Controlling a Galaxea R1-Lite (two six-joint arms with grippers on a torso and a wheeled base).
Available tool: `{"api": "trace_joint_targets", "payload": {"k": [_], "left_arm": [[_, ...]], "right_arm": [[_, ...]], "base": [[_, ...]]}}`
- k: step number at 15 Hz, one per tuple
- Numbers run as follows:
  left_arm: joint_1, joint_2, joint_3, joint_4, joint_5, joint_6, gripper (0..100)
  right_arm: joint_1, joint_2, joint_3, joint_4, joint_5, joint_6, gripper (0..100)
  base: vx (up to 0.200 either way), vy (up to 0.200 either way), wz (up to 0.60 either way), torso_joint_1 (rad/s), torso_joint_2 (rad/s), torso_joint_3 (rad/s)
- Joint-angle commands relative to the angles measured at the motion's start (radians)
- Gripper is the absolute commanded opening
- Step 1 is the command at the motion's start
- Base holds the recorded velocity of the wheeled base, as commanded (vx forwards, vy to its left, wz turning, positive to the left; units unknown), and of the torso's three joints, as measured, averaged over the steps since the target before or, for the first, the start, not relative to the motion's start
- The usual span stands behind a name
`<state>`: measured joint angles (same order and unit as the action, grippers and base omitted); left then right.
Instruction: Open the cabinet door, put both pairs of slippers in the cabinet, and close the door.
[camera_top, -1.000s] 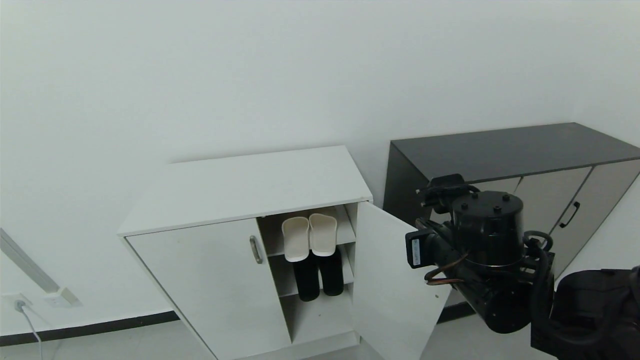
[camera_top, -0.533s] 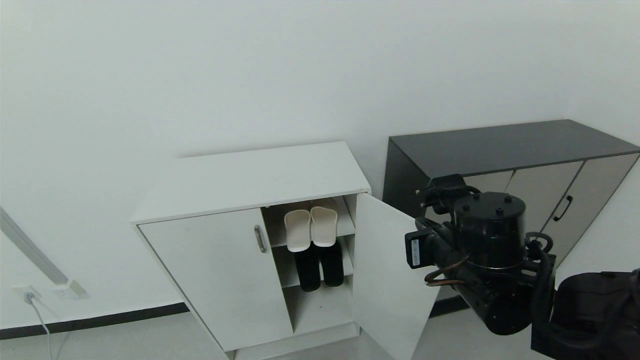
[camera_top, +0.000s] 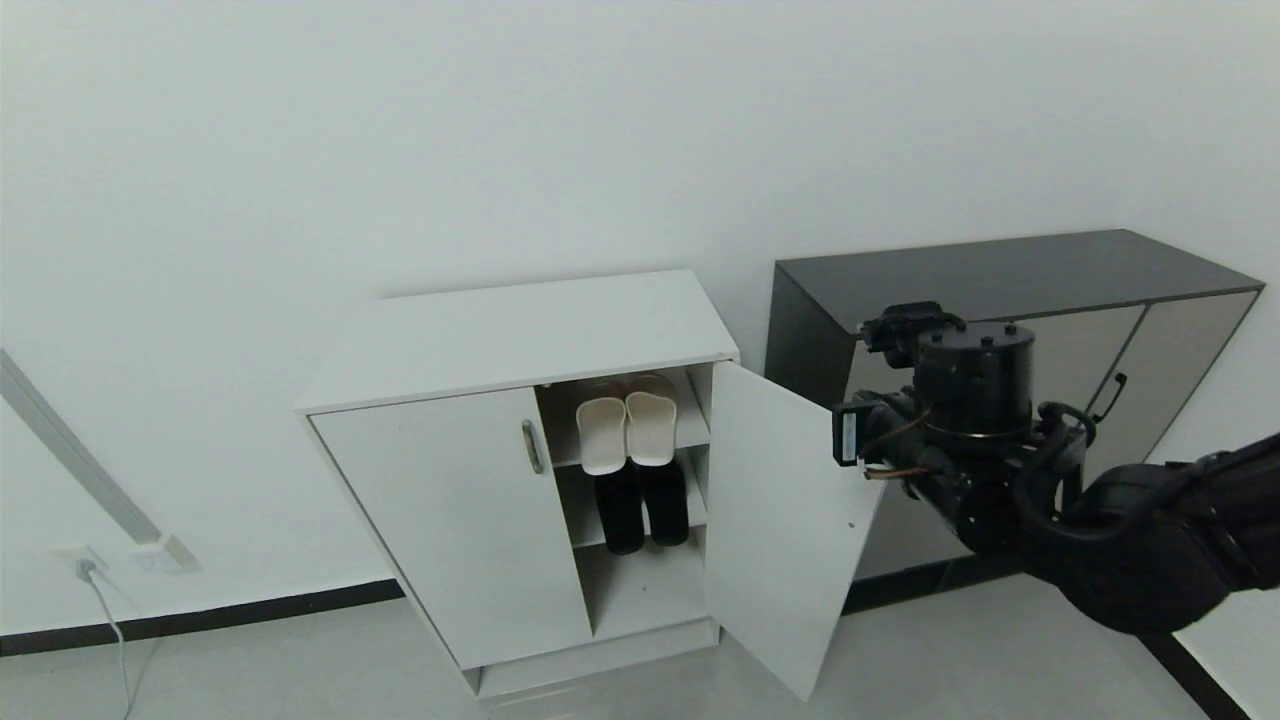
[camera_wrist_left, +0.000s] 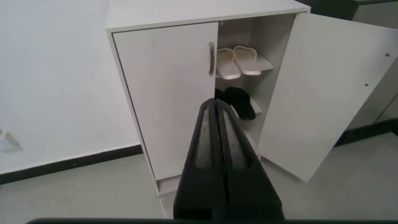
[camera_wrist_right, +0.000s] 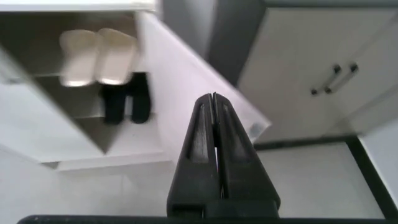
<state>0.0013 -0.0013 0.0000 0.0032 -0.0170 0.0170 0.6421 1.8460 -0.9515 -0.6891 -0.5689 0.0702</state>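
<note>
The white cabinet (camera_top: 520, 335) stands against the wall with its right door (camera_top: 780, 520) swung open and its left door (camera_top: 460, 520) closed. A white pair of slippers (camera_top: 628, 430) lies on the upper shelf, and a black pair (camera_top: 642, 510) on the shelf below. My right arm (camera_top: 960, 420) is held just past the open door's free edge, on its outer side. My right gripper (camera_wrist_right: 213, 99) is shut and empty, close to that door (camera_wrist_right: 186, 81). My left gripper (camera_wrist_left: 217, 109) is shut and empty, some way in front of the cabinet (camera_wrist_left: 168, 93).
A dark cabinet (camera_top: 1000, 270) with grey doors stands right of the white one, behind my right arm. A wall socket with a cable (camera_top: 88, 570) is low on the left. Bare grey floor (camera_top: 300, 660) lies before the cabinet.
The head camera has moved, so the cabinet looks smaller and farther right. My right arm has stretched forward a little, still by the open door's free edge. The slippers have stayed on their shelves.
</note>
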Motion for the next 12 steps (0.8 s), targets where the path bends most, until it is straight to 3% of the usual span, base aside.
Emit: {"api": "trace_joint_targets", "payload": {"k": [1,6,12], "left_arm": [[0.000,0.001,0.000,0.000,0.000,0.000,0],[0.000,0.001,0.000,0.000,0.002,-0.002,0],[0.000,0.001,0.000,0.000,0.003,-0.011,0]], "right_arm": [[-0.084,0.088,-0.182,0.112,0.047,0.013,0],[-0.168,0.248,-0.415,0.232,0.115,0.060,0],[-0.223,0.337,-0.475,0.257,0.135,0.069,0]], "base": [[0.000,0.000,0.00,0.000,0.00,0.000],[0.000,0.000,0.00,0.000,0.00,0.000],[0.000,0.000,0.00,0.000,0.00,0.000]]}}
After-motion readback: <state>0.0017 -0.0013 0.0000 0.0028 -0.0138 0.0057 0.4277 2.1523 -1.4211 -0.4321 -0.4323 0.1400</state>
